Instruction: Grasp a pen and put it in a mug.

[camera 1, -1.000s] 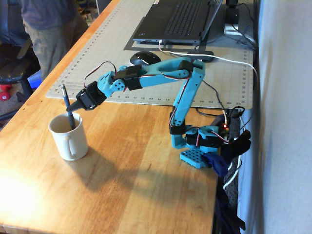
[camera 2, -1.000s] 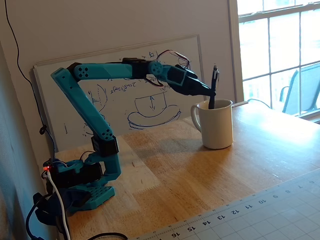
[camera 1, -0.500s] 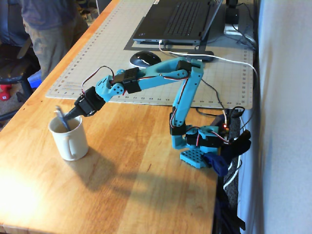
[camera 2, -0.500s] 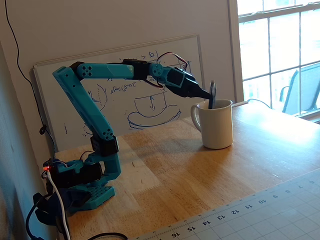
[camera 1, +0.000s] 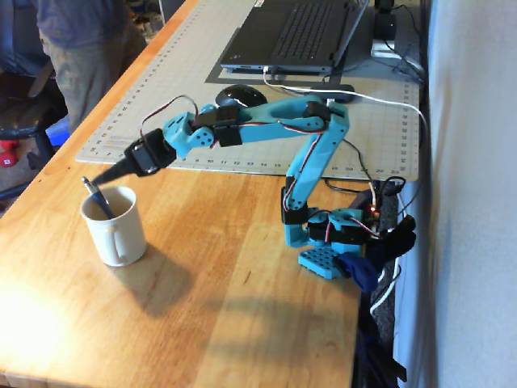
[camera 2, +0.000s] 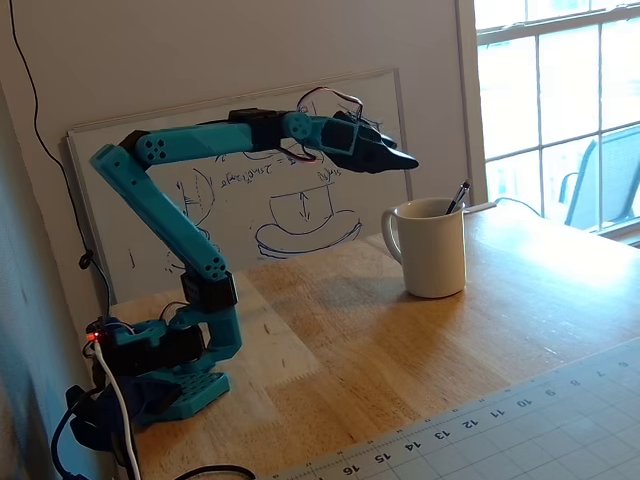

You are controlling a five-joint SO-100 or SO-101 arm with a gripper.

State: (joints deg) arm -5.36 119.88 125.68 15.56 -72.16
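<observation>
On the wooden table point(camera 1: 226, 267), the pen point(camera 1: 97, 196) leans inside the mug point(camera 1: 115, 226), just below the closed, empty gripper point(camera 1: 97, 181).

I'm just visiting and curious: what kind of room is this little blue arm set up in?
Probably a home office or hobby workshop: a wooden workbench with a gridded cutting mat, a laptop, and a scribbled whiteboard leaning on the wall by a window.
</observation>
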